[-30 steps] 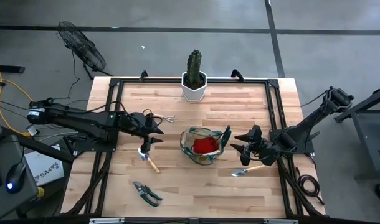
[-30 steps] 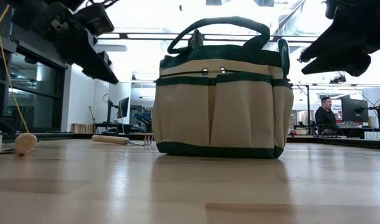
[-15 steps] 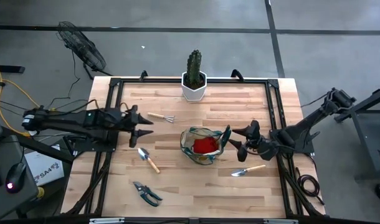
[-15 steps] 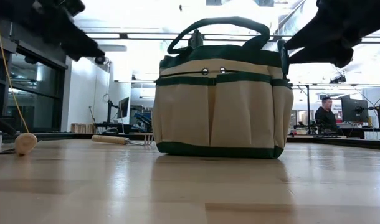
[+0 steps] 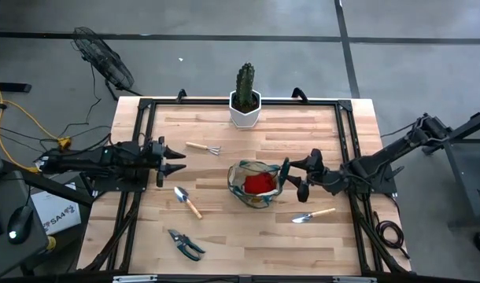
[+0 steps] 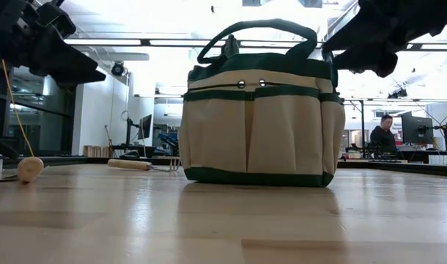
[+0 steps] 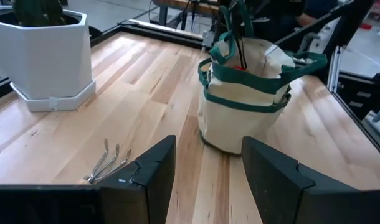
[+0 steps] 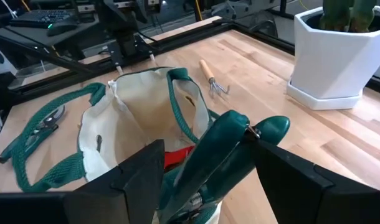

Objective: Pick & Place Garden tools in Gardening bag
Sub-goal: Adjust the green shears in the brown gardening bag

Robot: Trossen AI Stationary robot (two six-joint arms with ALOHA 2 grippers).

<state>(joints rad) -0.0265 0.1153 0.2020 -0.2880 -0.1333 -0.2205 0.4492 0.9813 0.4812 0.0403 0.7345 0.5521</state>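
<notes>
The gardening bag [image 5: 258,182] stands open mid-table with the red glove [image 5: 260,183] inside. A green-handled tool [image 8: 221,155] sticks up at the bag's right side. My right gripper [image 5: 295,178] is open, with one finger on each side of that handle. My left gripper [image 5: 173,161] is open and empty, over the table's left part. Lying flat on the table are a trowel [image 5: 186,201], a second trowel [image 5: 312,214], the mini rake [image 5: 203,148] and the pruning shears [image 5: 185,244]. My right gripper comes almost level from the table's right, with its fingers [image 8: 140,171] on either side of the green handle's top [image 8: 265,127]. I cannot tell whether a finger touches the handle. The tool stands upright in the bag.
A cactus in a white hexagonal pot [image 5: 245,102] stands at the far edge, behind the bag. A black frame [image 5: 145,126] runs around the tabletop. Bare wood lies near the front edge between the shears and the right trowel.
My left gripper has drawn back from over the left trowel toward the table's left edge and has levelled out. The trowel has stayed where it lay. My right gripper has moved a little toward the bag, up to the green handle.
</notes>
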